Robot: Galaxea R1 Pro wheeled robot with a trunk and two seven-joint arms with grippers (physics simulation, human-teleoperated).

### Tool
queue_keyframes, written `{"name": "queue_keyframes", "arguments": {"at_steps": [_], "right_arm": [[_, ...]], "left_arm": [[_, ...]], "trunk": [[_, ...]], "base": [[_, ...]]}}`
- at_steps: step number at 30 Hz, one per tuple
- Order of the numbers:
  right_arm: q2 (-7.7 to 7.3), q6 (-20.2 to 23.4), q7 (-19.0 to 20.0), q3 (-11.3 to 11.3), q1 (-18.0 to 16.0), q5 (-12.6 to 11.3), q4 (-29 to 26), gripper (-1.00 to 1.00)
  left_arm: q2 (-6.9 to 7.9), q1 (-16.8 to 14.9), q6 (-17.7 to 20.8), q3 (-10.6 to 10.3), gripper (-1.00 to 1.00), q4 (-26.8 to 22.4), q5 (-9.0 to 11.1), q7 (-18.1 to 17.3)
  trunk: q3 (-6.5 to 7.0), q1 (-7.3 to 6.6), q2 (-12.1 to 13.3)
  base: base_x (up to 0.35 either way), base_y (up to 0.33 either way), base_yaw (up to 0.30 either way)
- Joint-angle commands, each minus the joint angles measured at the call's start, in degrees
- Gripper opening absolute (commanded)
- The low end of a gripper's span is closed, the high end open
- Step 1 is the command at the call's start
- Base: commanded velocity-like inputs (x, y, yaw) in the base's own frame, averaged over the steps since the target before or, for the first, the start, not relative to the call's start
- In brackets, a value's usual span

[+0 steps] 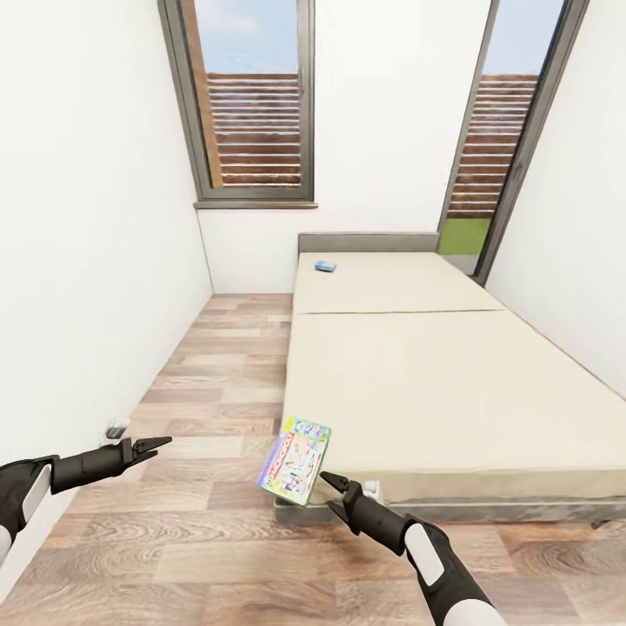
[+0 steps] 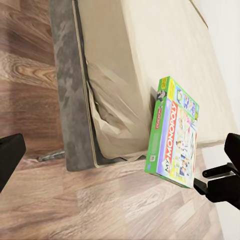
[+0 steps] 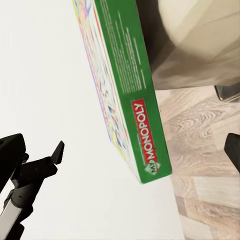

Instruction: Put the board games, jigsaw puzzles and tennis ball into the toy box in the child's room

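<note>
Right end effector (image 1: 335,489), fingers parted, is reaching toward the green-edged board game (image 1: 296,460) tilting off the bed (image 1: 452,382) corner at 6 o'clock (blue game (image 1: 326,265) at 12), left end effector (image 1: 152,447) idling open; next: closing on the box edge.

Head high over bed (image 1: 435,382); wrists near its corner

Open wood floor (image 1: 217,382) between white wall (image 1: 87,261) and bed (image 1: 435,391).
</note>
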Motion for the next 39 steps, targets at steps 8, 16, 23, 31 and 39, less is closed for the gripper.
{"name": "queue_keyframes", "arguments": {"at_steps": [8, 16, 23, 31, 39], "right_arm": [[0.07, 0.4, 0.0, -0.3, -0.1, 0.0, 0.0, 1.0], [0.07, 0.4, 0.0, -0.3, 0.0, 0.0, 0.0, 1.0], [0.07, 0.4, 0.0, -0.3, 0.0, 0.0, 0.0, 1.0], [0.07, 0.4, 0.0, -0.3, 0.0, 0.0, 0.0, 1.0], [0.07, 0.4, 0.0, -0.3, 0.0, 0.0, 0.0, 1.0]], "left_arm": [[-0.01, 0.0, 0.5, 0.1, 1.0, 0.0, 0.1, -0.2], [-0.01, 0.0, 0.5, 0.1, 1.0, 0.0, 0.1, -0.2], [-0.01, 0.0, 0.5, 0.1, 1.0, 0.0, 0.1, -0.2], [-0.03, 0.0, 0.5, 0.1, 1.0, 0.0, 0.1, -0.2], [-0.02, -0.1, 0.5, 0.1, 1.0, 0.0, 0.1, -0.2]], "trunk": [[-0.05, 0.0, 0.0], [-0.05, 0.0, 0.0], [-0.05, 0.0, 0.0], [-0.05, 0.0, 0.0], [-0.05, 0.0, 0.0]], "base": [[0.026, 0.026, 0.0], [0.003, 0.003, 0.0], [0.0, 0.0, 0.0], [0.034, 0.012, 0.0], [0.077, 0.037, 0.0]]}}
